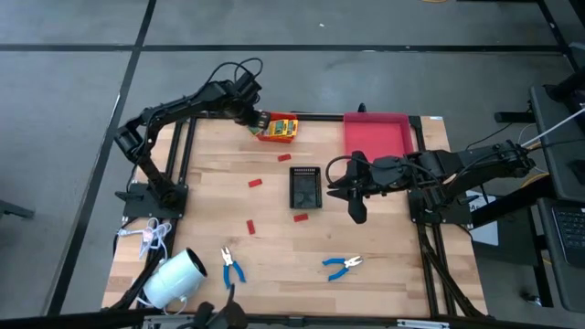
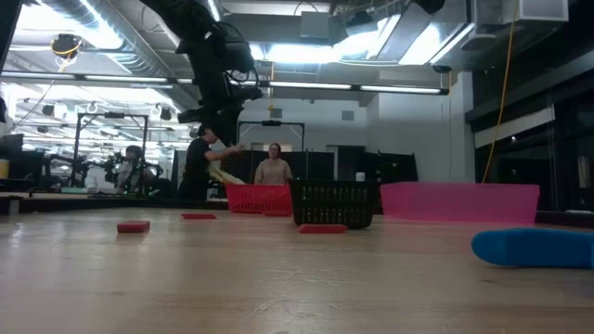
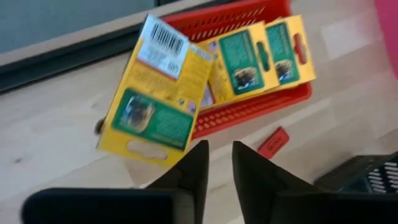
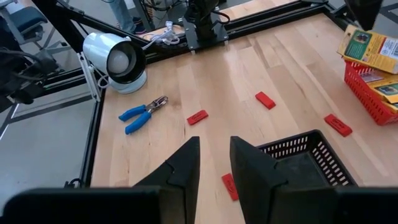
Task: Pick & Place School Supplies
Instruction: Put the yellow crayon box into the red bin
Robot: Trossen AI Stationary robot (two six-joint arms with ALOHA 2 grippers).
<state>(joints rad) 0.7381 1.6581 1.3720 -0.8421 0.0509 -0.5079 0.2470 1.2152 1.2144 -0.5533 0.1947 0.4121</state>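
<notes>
My left gripper (image 1: 258,119) hovers open at the red basket (image 1: 277,129) by the table's far edge. Beyond its fingertips (image 3: 219,152) a yellow-and-green box (image 3: 155,93) lies tilted, one end over the basket's rim (image 3: 249,112); the gap between the fingers is empty. Two more boxes (image 3: 239,62) (image 3: 286,53) lie in the basket. Flat red pieces (image 1: 255,183) (image 1: 283,158) (image 1: 249,226) are scattered on the wood. Two blue-handled pliers (image 1: 231,267) (image 1: 343,266) lie near the front edge. My right gripper (image 1: 354,203) waits narrowly open beside a black basket (image 1: 304,187).
A pink tray (image 1: 375,135) sits at the far right. The white lamp (image 1: 174,277) and the cord bundle (image 1: 155,236) occupy the near left corner. Another red piece (image 1: 300,217) lies at the black basket's near side. People stand in the room behind the table.
</notes>
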